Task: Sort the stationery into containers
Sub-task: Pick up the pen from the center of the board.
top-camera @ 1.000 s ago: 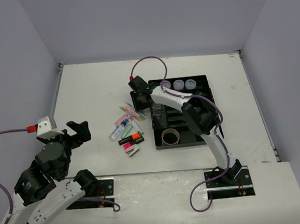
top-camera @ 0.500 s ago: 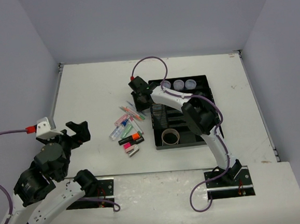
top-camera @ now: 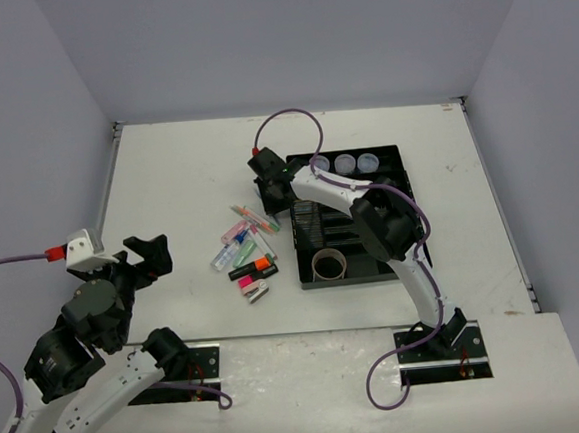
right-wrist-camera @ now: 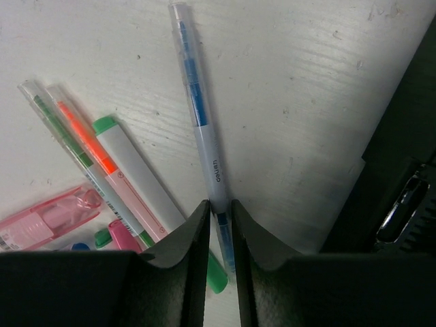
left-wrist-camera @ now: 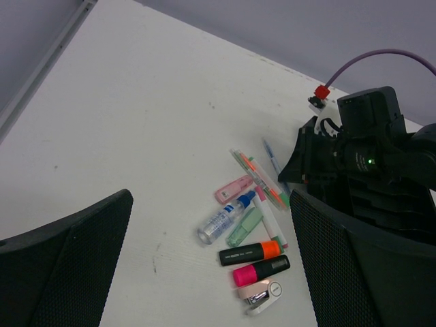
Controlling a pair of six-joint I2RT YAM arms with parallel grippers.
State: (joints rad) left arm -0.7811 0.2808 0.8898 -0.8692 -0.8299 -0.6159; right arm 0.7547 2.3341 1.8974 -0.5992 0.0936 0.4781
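White table (top-camera: 166,176) enclosed by plain pale grey walls (top-camera: 285,36) on three sides

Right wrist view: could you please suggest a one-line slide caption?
The right gripper pinches a clear blue pen lying on the white table beside other coloured pens.

A: Clearance round the blue pen (right-wrist-camera: 196,102)?
B: Tight. Tray (right-wrist-camera: 403,116) wall close on its right, green-capped marker (right-wrist-camera: 139,174) just left.
A: Near the left gripper (top-camera: 150,254)?
B: Bare table (top-camera: 173,201) between it and the pile (top-camera: 244,250).
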